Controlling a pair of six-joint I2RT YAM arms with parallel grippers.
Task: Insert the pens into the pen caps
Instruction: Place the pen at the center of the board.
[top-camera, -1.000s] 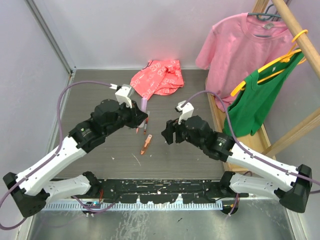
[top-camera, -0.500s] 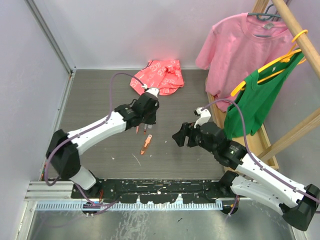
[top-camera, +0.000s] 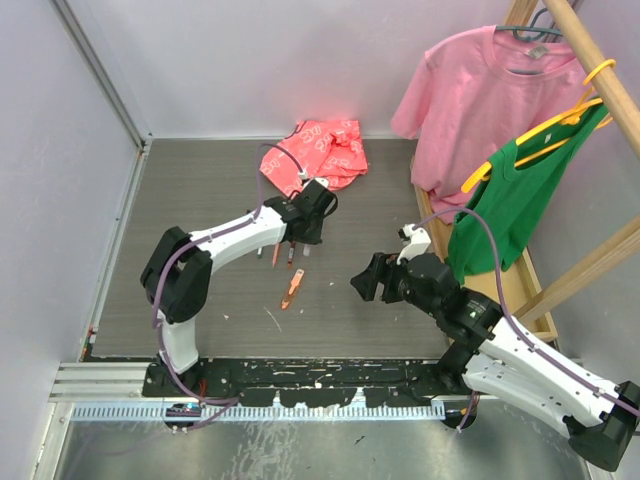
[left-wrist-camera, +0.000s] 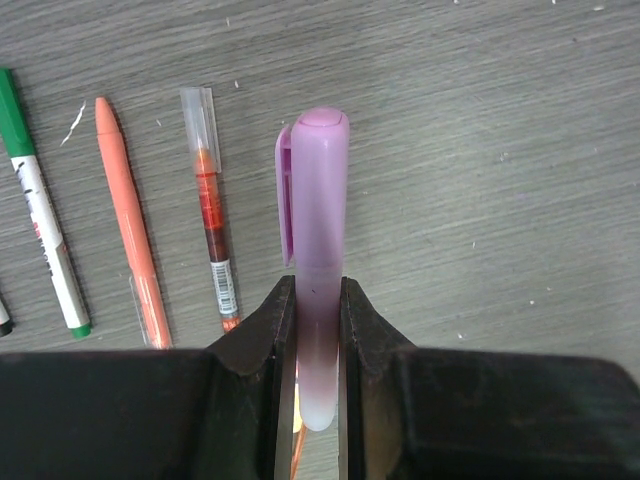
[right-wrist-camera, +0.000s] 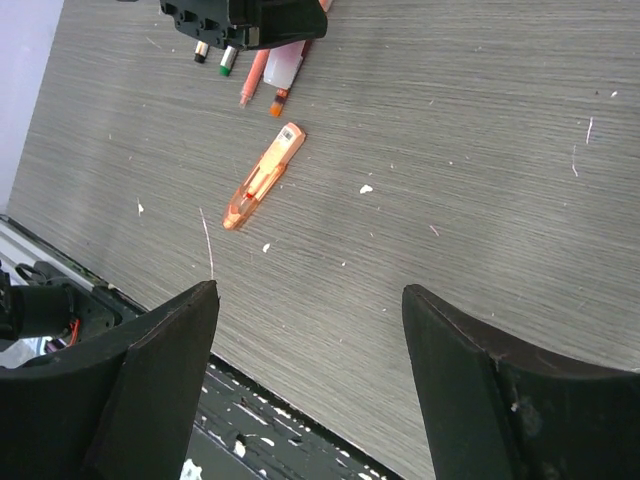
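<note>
My left gripper (left-wrist-camera: 315, 286) is shut on a pink highlighter (left-wrist-camera: 318, 230) that carries a lilac clip cap at its far end. On the table to its left lie a dark red pen (left-wrist-camera: 213, 215) in a clear cap, a salmon-orange pen (left-wrist-camera: 130, 225) and a white marker (left-wrist-camera: 40, 215) with a green cap. In the top view the left gripper (top-camera: 303, 232) hangs over these pens (top-camera: 272, 256). A short orange pen (top-camera: 292, 288) lies alone nearer the front. My right gripper (top-camera: 372, 278) stands open and empty to its right, also (right-wrist-camera: 308, 292).
A red patterned cloth (top-camera: 315, 152) lies at the back. A wooden rack (top-camera: 590, 65) with a pink shirt (top-camera: 480, 90) and a green shirt (top-camera: 510, 205) stands on the right. Small white scraps (right-wrist-camera: 366, 188) dot the table. A metal rail (top-camera: 320, 375) runs along the near edge.
The left arm has folded and carried the highlighter slightly right. The right gripper has drawn back to the right and nearer, and opened wider.
</note>
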